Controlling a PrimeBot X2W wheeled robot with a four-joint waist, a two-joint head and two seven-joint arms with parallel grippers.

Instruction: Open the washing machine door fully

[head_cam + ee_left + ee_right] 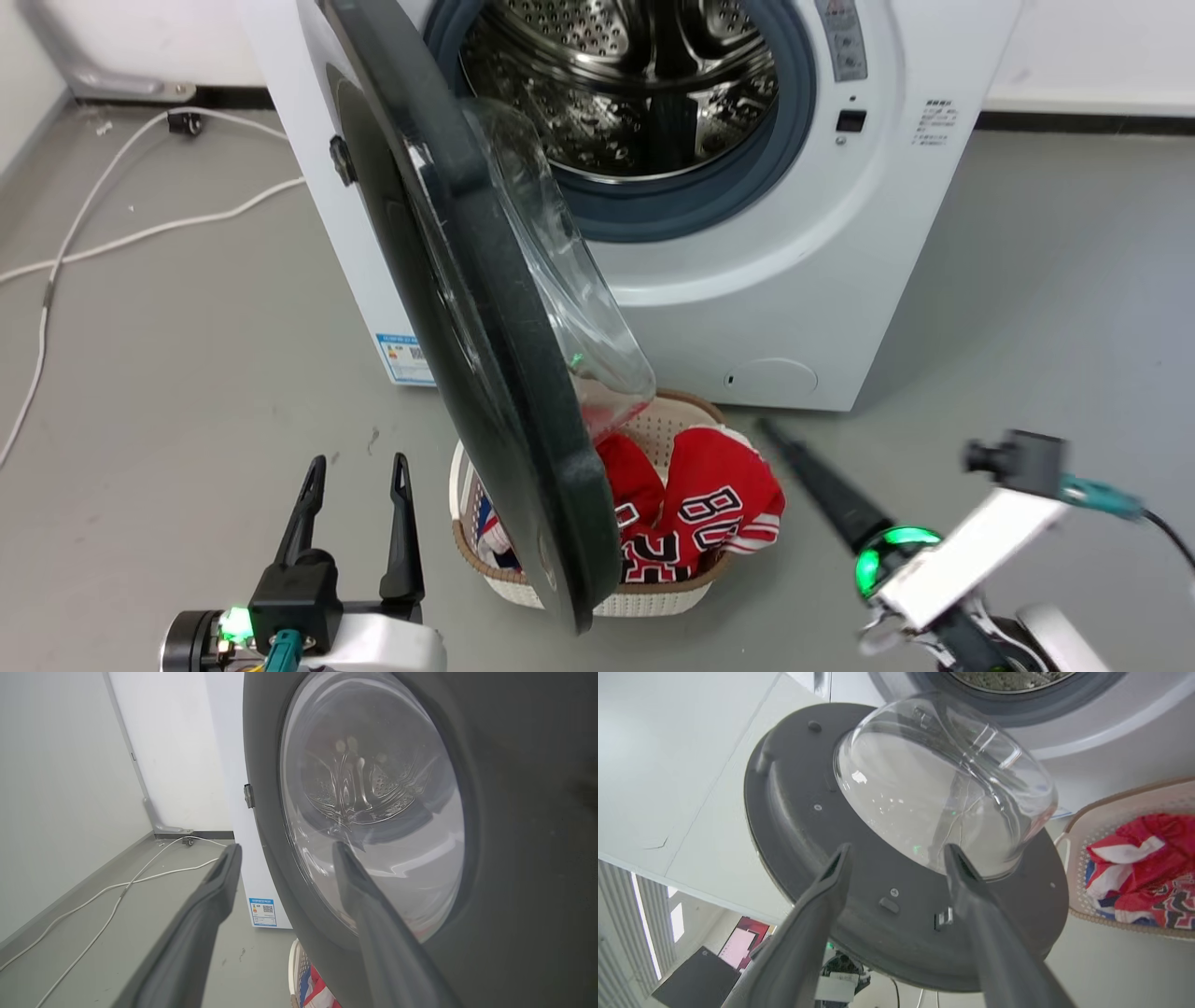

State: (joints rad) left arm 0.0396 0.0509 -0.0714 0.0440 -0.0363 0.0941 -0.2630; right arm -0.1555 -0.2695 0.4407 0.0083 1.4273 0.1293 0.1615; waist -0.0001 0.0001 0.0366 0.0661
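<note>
washing machine door (pixel 485 308): black, swung out, ajar | washing machine (pixel 794 280): white, upright

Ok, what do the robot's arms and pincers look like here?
Each pincer has two long, tapering dark fingers. The left pincer carries a green light and teal plug on a white forearm. The right pincer has a green-lit ring, white link and teal-cabled black camera.

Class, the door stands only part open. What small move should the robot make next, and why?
Probably draw the right gripper back, away from the door. The door stands edge-on, roughly halfway swung, and that gripper's open fingers point at its inner face beside the glass bowl. The left gripper hangs open on the outer side, touching nothing.
</note>
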